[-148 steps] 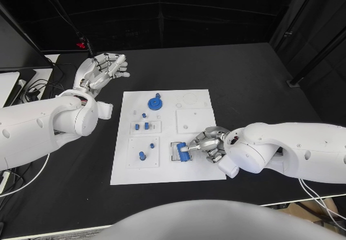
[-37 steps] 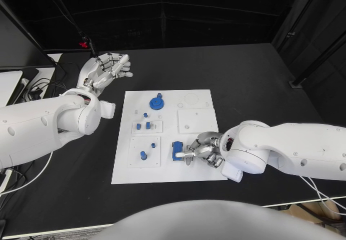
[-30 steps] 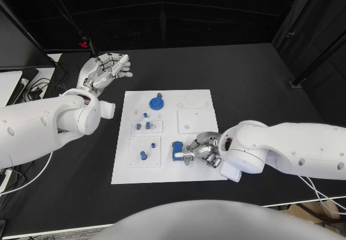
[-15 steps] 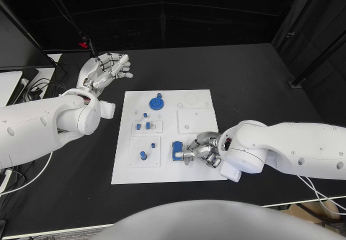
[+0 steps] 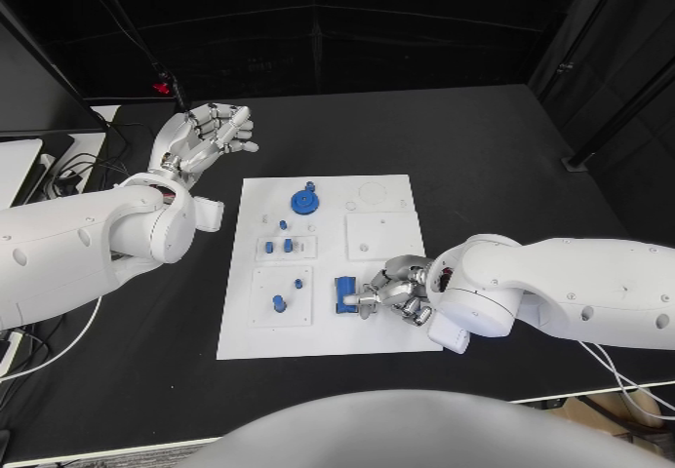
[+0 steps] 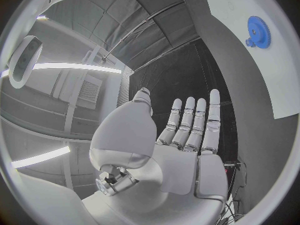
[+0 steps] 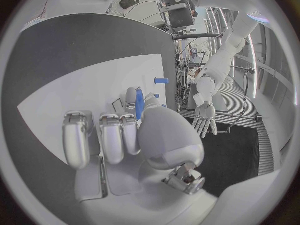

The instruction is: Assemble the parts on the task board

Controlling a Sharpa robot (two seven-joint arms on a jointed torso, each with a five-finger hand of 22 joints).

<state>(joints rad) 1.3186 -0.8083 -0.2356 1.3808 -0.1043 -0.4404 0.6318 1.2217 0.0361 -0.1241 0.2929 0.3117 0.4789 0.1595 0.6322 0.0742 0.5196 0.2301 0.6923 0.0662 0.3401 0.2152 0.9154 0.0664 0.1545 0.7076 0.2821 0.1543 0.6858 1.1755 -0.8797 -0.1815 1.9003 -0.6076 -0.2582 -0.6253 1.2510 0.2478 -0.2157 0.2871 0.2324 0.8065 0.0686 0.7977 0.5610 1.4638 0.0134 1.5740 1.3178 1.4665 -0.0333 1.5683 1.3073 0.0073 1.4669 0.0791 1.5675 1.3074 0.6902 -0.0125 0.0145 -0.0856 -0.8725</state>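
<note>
I had the right hand (image 5: 391, 292) down over the near right part of the task board (image 5: 377, 336), its fingers (image 5: 369, 304) closed round the blue block (image 5: 344, 294), which stood in the clear square holder there. In the right wrist view a blue sliver of that block (image 7: 139, 102) showed between the thumb and the curled fingers, so I took it as gripped; whether it sat fully home in the holder I could not tell, since the hand covered its right side.

My left hand (image 5: 204, 136) was parked well away over the bare worktop (image 5: 493, 156) beyond the board's far left corner, fingers spread and straight, holding nothing; the left wrist view gave the same flat open palm (image 6: 181, 150).

To do this step well, I judged I needed to keep the block square to the holder and press straight down, not sideways, because a tilt would likely jam it against the holder wall or drag the whole board across the worktop. I wanted the pressure light until it seated, then to let go slowly so that the fingers did not lift it out again.

The blue gear (image 5: 304, 202) sat at the board's far end, with small blue pegs (image 5: 284, 246) in the middle left holder and more blue pieces (image 5: 279, 303) in the near left one, all well clear of my working hand
</note>
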